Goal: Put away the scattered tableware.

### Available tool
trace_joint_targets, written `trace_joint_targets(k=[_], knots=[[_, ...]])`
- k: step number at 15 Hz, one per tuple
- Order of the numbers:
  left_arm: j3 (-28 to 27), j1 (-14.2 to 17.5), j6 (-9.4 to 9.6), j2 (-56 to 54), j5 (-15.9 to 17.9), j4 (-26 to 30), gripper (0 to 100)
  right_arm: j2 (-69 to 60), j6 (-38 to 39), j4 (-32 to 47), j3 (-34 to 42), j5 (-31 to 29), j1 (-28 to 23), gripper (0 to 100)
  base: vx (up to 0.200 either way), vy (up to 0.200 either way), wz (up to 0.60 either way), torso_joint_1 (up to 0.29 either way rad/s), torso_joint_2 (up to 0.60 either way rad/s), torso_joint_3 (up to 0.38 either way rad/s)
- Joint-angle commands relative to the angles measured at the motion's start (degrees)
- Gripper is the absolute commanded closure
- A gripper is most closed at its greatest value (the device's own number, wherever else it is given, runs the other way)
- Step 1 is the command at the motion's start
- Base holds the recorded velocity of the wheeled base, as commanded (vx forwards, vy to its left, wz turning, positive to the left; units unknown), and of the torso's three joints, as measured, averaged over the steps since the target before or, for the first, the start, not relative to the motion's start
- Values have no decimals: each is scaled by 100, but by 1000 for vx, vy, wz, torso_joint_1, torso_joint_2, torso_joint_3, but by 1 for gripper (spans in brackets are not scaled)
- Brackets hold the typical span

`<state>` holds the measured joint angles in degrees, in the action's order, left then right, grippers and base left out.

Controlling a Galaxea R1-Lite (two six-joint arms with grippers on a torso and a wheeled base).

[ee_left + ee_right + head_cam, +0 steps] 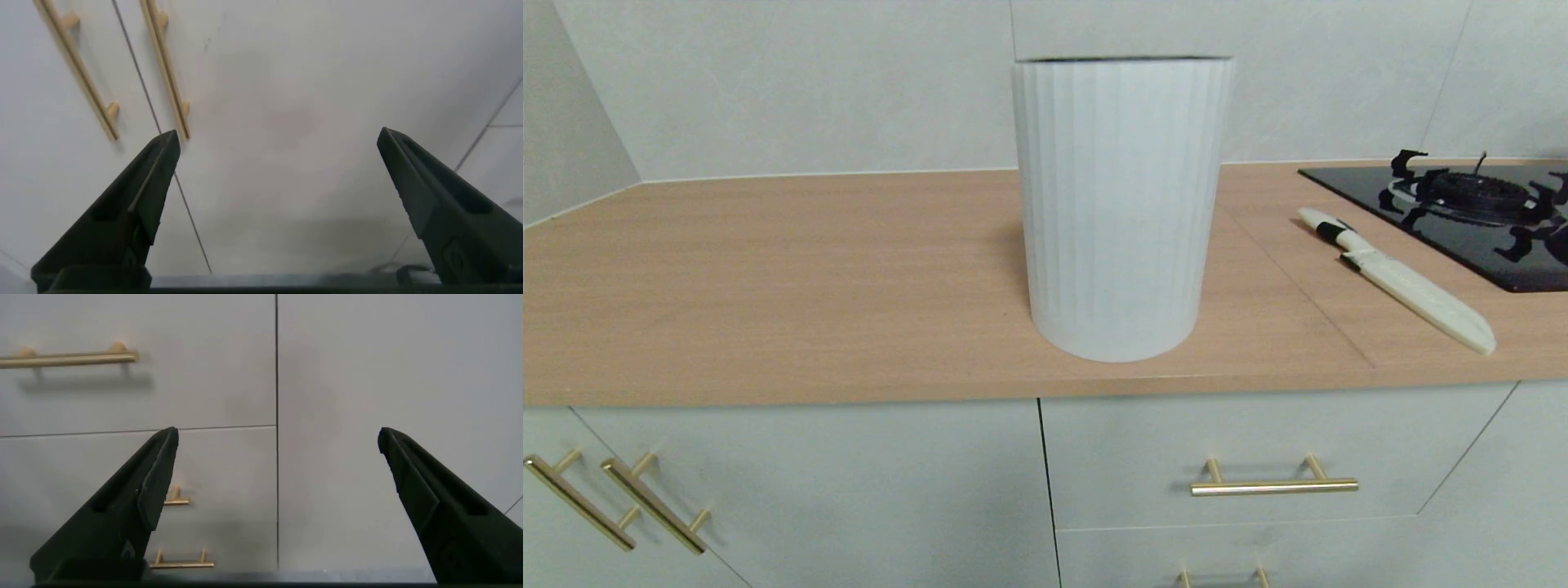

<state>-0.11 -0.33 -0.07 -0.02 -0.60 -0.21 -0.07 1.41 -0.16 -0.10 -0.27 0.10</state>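
- Left gripper (276,135) is spread wide and empty, facing white cabinet doors (310,122);
- right gripper (276,433) is likewise agape, holding nothing, before drawer fronts (204,392);
- white ribbed holder (1117,204) stands upright near the wooden counter's (768,278) front edge;
- knife (1401,282) lies flat, well right of the holder, just beside the black hob (1470,212).

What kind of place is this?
Probably a home kitchen: a wood counter with a gas hob set in it, cabinets with bar handles below, and a knife beside the hob.
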Motion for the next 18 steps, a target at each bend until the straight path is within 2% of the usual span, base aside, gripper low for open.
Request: trace_joint_targets(k=[1,9,18], knots=[[2,-2,-1,2,-2,12,0,7,-1,-2,1,0,-1,0,0,0,0,105,-549,-300],[2,-2,-1,2,-2,12,0,7,-1,-2,1,0,-1,0,0,0,0,167,-475,-292],[11,-2,-1,2,-2,12,0,7,-1,-2,1,0,-1,0,0,0,0,217,-497,-287]])
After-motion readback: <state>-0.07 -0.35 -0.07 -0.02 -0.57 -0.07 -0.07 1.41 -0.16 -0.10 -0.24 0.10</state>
